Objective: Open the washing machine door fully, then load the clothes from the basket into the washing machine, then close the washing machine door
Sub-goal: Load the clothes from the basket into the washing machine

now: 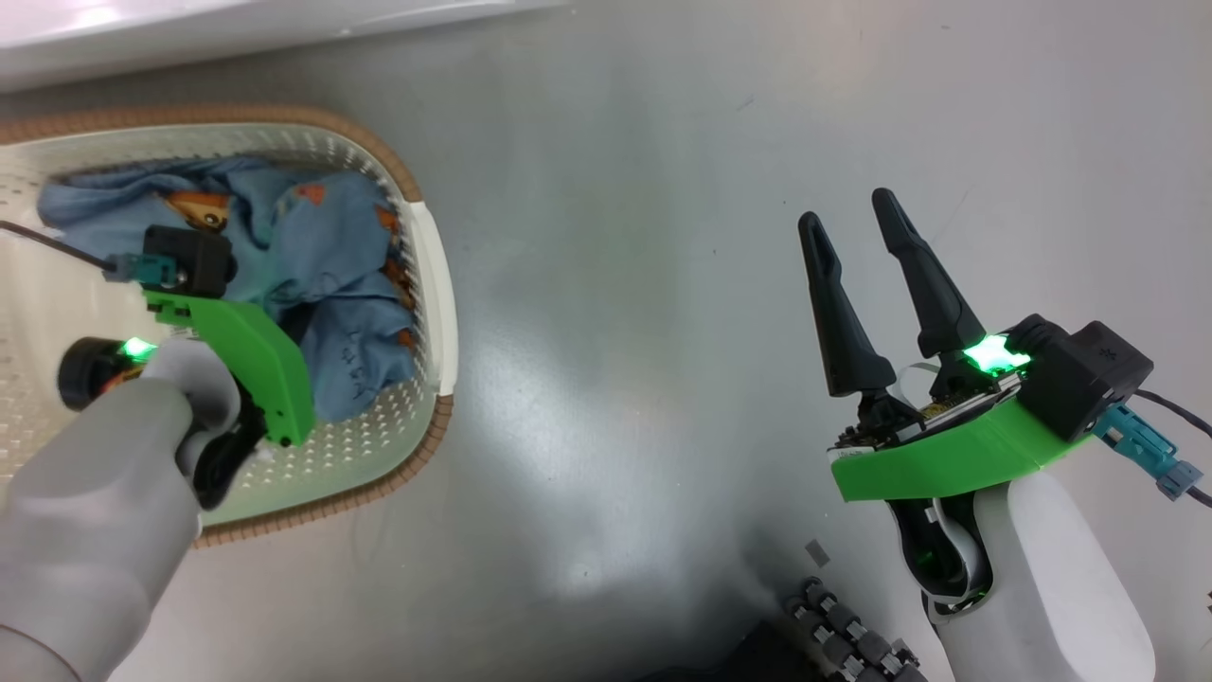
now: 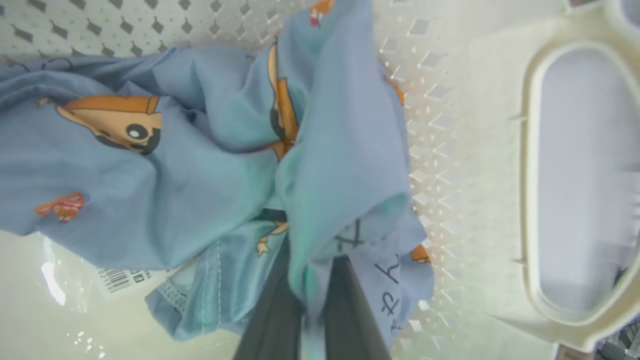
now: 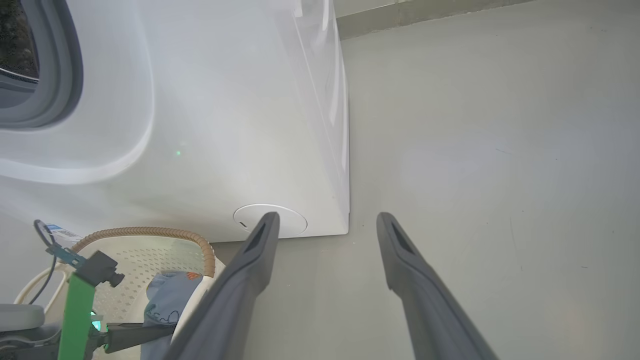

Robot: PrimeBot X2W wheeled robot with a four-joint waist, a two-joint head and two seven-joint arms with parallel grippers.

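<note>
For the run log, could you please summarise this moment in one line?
left gripper: shut on clothes in basket | right gripper: open, empty, over floor

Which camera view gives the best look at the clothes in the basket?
The left wrist view: the clothes are close, print and folds sharp, pinched between the jaws. The head view shows them in the basket, partly behind the left arm. The right wrist view shows a small far corner.

The clothes [image 1: 322, 256] lie in the basket [image 1: 431, 284], toward its right end. The washing machine [image 3: 225, 125] stands just behind the basket. The left gripper [image 2: 312, 295] is inside the basket, among the clothes; the right gripper [image 1: 849, 210] is well right of it, above the floor [image 1: 615, 379].
</note>
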